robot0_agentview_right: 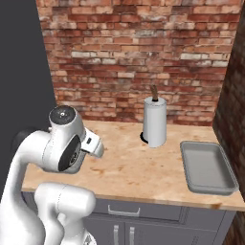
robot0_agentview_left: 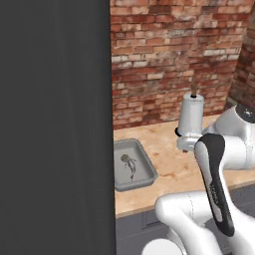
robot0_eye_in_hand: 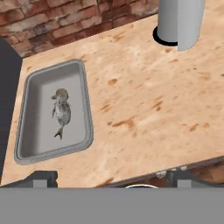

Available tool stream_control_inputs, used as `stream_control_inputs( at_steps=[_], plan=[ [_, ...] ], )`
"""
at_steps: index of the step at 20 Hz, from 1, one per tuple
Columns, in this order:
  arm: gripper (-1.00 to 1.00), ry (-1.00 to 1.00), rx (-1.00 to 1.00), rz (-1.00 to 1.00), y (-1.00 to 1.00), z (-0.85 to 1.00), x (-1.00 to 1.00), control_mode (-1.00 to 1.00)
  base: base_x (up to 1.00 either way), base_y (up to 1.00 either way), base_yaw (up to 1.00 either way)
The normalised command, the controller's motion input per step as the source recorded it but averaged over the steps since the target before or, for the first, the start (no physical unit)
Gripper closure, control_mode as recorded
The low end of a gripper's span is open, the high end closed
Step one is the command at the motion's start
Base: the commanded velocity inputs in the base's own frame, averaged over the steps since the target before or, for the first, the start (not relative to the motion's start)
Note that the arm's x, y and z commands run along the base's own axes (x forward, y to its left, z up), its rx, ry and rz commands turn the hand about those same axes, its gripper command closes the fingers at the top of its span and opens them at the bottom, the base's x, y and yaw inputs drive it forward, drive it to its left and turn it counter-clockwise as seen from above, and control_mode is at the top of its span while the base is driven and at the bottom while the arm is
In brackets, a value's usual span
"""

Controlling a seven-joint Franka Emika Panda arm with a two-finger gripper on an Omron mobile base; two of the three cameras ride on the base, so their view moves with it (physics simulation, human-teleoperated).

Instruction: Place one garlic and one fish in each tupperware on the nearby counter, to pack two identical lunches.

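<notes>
Tupperware [robot0_agentview_left: 142, 167] at the left end of the counter [robot0_agentview_left: 179, 164] is cut off in the left base view by a tall dark panel [robot0_agentview_left: 55, 124] that hides its left part. The hand view shows that tub whole [robot0_eye_in_hand: 26, 131], close to the counter's left edge and just beside the dark panel — one fish [robot0_eye_in_hand: 61, 113] lies inside it, head toward the brick wall [robot0_eye_in_hand: 65, 19], tail toward the counter's front edge. A small pale lump sits at the fish's head; whether that is a garlic or part of the fish cannot be made out. In the left base view the fish [robot0_agentview_left: 129, 164] is a small dark smear in the tub.

A second tupperware [robot0_agentview_right: 209, 167] lies at the right end of the counter in the right base view, well apart from the first, and nothing can be seen in it.

Between the tubs, toward the wall, a paper-towel roll [robot0_agentview_right: 155, 121] stands upright on a dark round base; its top is cut off in the hand view.

The gripper [robot0_eye_in_hand: 111, 178] shows as two dark fingertips [robot0_eye_in_hand: 41, 178] at the bottom of the hand view, set wide apart, with nothing between them and touching nothing — it hangs above the counter's front edge. In the base views the arm's own links cover the hand.
</notes>
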Motion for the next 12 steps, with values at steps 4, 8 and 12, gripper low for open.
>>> stream_control_inputs(
  at_steps=[4,8,12],
  plan=[
    [-1.0,-0.06,-0.03,0.03,-0.33,0.96,-1.0,-1.0,0.0,0.0,0.0],
    [-1.0,-0.07,-0.09,0.0,-0.02,0.8,-0.93,-1.0,0.0,0.0,0.0],
    [-1.0,-0.13,-0.13,0.0,0.0,0.72,-0.9,-1.0,0.0,0.0,0.0]
  ],
)
